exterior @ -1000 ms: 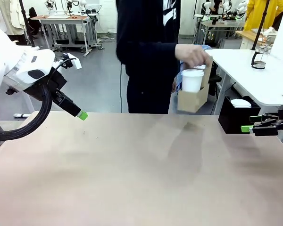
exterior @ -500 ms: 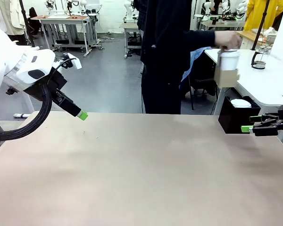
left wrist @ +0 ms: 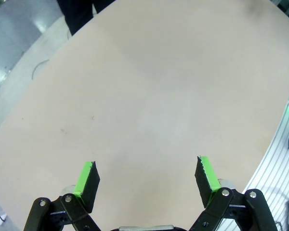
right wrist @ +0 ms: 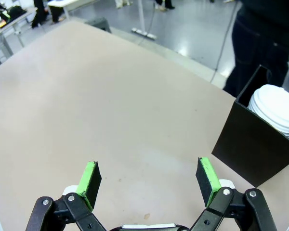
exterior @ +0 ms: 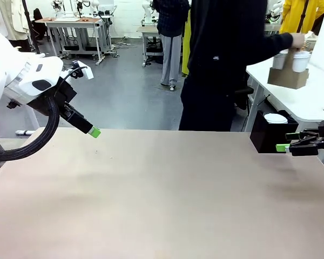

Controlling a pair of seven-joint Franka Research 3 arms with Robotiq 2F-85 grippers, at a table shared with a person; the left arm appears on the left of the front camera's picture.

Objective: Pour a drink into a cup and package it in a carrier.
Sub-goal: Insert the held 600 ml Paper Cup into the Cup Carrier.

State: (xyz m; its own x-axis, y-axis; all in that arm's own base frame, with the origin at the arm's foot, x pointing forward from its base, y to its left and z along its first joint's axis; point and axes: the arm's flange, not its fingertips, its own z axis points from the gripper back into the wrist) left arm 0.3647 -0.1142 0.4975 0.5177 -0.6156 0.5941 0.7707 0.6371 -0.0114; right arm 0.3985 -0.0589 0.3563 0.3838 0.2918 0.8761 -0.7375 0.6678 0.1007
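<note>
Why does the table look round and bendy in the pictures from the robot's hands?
In the left wrist view the wide-angle lens curves the table edge into an arc; the right wrist view bends it less, and the black box leans. In the front view the table's edges look straight, with soft, faint shadows, and the person's hand on the carrier is slightly blurred.

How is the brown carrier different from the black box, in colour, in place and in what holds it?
The carrier is brown cardboard; the black box is black. The carrier is at the white side table, with the person's hand on its top; the black box stands on the tan table, untouched, near the right gripper. The carrier holds white cups; the black box holds a stack of white lids. Both carry white items.
</note>
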